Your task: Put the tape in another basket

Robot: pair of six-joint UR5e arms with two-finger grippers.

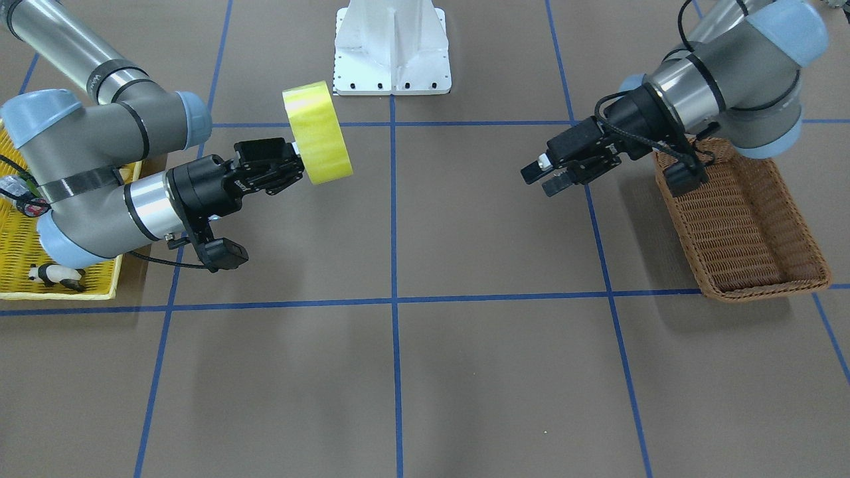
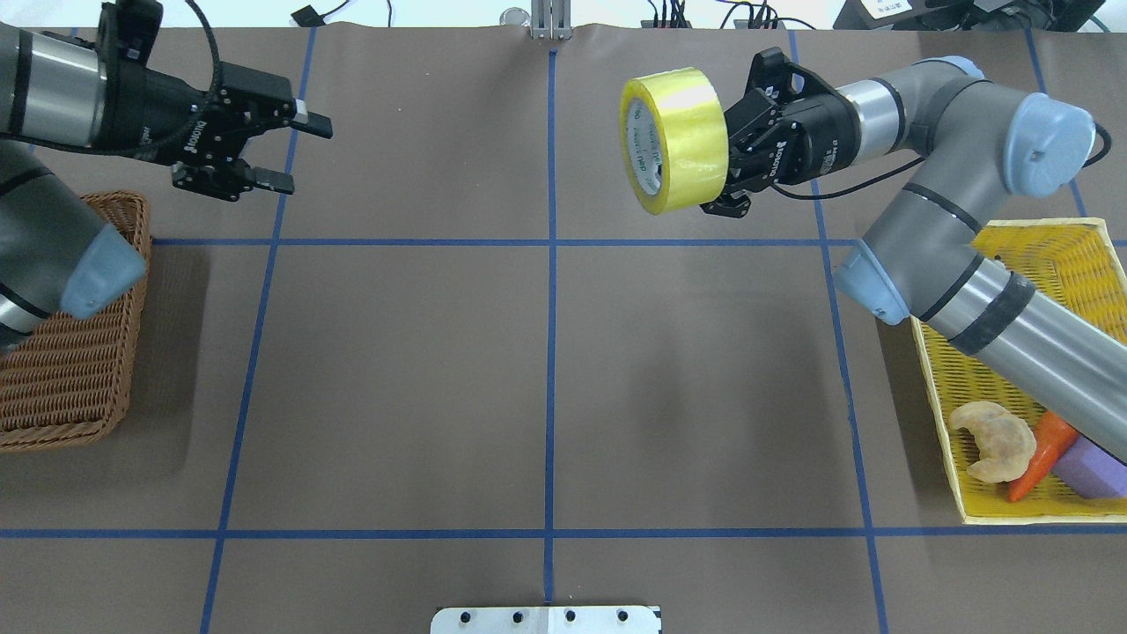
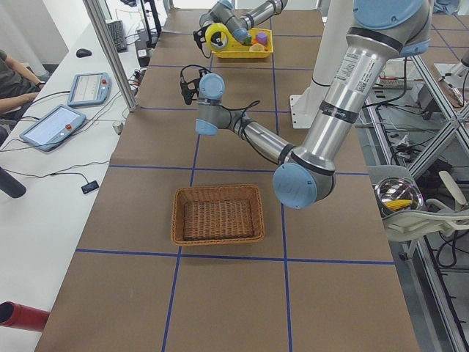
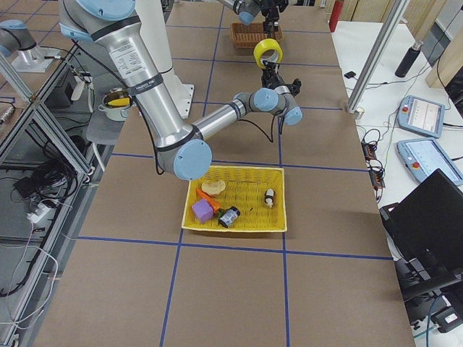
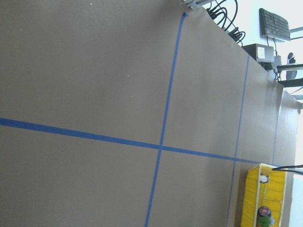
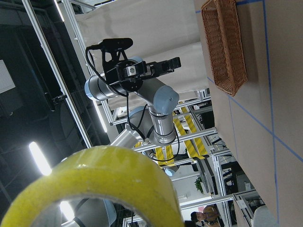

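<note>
**Holding the tape (image 2: 678, 141) clear of the table (image 2: 396, 370) in my right gripper (image 1: 295, 161)**

Right gripper: clamped on the roll, at the side that faces back toward my right arm. Exactly how the fingertips sit on the roll I cannot tell (it hides them in the overhead view).

Tape: the roll stands on edge in the air, with its open white core turned across the table toward my left gripper (image 2: 298, 154). Its shadow falls on the brown surface beneath. It hangs just to my right of the centre blue line (image 2: 550, 352), over the far part of the table, well apart from both baskets. In the right wrist view its yellow band fills the lower corner, with my left arm and the wicker basket (image 2: 62, 379) beyond it.

Left gripper: jaws spread wide with nothing between them. It hovers above the table and points toward the roll, just past the far end of the wicker basket, which lies at my left end of the table.

Yellow mesh basket (image 2: 1083, 255): it lies at my right end, and my right arm crosses above it. Contents noted are a croissant (image 2: 995, 440), a carrot (image 2: 1043, 453), a purple block (image 2: 1092, 467), a panda figure (image 1: 56, 274) and a small bottle (image 4: 229, 217).
</note>
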